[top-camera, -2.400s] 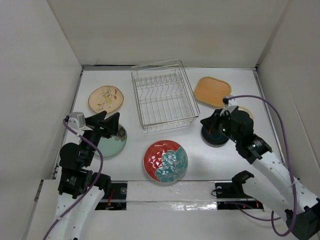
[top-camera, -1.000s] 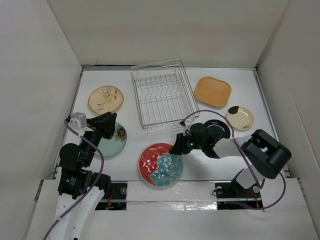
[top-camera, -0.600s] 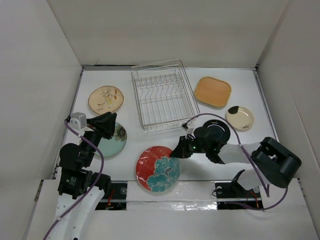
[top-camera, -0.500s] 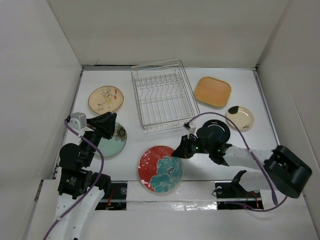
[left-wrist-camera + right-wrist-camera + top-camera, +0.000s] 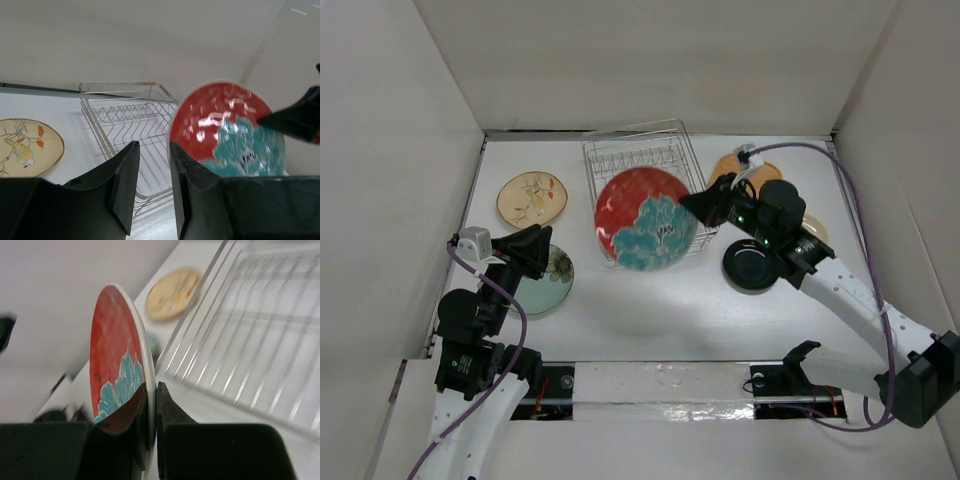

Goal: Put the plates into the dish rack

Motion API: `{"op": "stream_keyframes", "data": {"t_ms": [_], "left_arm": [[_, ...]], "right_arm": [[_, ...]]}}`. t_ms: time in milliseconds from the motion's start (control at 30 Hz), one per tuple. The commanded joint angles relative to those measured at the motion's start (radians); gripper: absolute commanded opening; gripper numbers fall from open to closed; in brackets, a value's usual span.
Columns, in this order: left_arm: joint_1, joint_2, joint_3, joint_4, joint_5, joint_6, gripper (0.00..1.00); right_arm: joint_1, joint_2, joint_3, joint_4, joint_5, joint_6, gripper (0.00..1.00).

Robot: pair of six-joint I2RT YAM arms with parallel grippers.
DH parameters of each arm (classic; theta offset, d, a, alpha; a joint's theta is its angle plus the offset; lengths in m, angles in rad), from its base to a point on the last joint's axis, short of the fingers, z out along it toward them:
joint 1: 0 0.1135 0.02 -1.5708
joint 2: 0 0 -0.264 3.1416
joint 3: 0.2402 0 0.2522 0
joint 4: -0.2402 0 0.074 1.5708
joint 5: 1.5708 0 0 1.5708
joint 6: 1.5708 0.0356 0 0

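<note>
My right gripper (image 5: pixel 698 205) is shut on the rim of the red-and-teal plate (image 5: pixel 645 218) and holds it upright in the air over the front of the silver wire dish rack (image 5: pixel 632 141). In the right wrist view the plate (image 5: pixel 112 355) stands edge-on between my fingers, with the rack (image 5: pixel 250 340) below and to its right. My left gripper (image 5: pixel 535 250) is open and empty above the pale green plate (image 5: pixel 548 282). The tan floral plate (image 5: pixel 532 198) lies left of the rack. The small black plate (image 5: pixel 752 268) lies under my right arm. The orange-tan plate (image 5: pixel 722 165) is mostly hidden behind my right gripper.
A small cream dish (image 5: pixel 815 228) peeks out behind my right arm near the right wall. White walls close in the table on the left, back and right. In the left wrist view the rack (image 5: pixel 125 115), tan floral plate (image 5: pixel 25 147) and raised red plate (image 5: pixel 227 130) show.
My right gripper took the red-and-teal plate by its rim at the table's front, lifted it upright and carried it back over the rack. My left arm has barely moved.
</note>
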Motion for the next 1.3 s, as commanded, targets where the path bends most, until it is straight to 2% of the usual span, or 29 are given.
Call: {"op": "stream_keyframes", "data": {"t_ms": [0, 67, 400, 633, 1000, 1267], "left_arm": [[-0.007, -0.013, -0.001, 0.039, 0.003, 0.005, 0.28], [-0.007, -0.016, -0.001, 0.039, 0.003, 0.007, 0.28], [-0.007, -0.013, 0.0, 0.037, 0.0, 0.007, 0.28], [-0.007, -0.001, 0.002, 0.039, 0.0, 0.008, 0.28], [-0.007, 0.013, 0.003, 0.04, -0.001, 0.013, 0.28], [-0.007, 0.01, 0.005, 0.037, -0.004, 0.013, 0.28]], "right_arm": [[-0.074, 0.079, 0.19, 0.154, 0.224, -0.082, 0.0], [-0.106, 0.131, 0.305, 0.137, 0.337, -0.125, 0.0], [-0.153, 0.482, 0.757, 0.114, 0.606, -0.465, 0.0], [-0.173, 0.662, 0.938, 0.068, 0.711, -0.656, 0.0], [-0.173, 0.8, 0.991, 0.052, 0.737, -0.705, 0.0], [-0.146, 0.877, 0.999, 0.042, 0.816, -0.75, 0.0]]}}
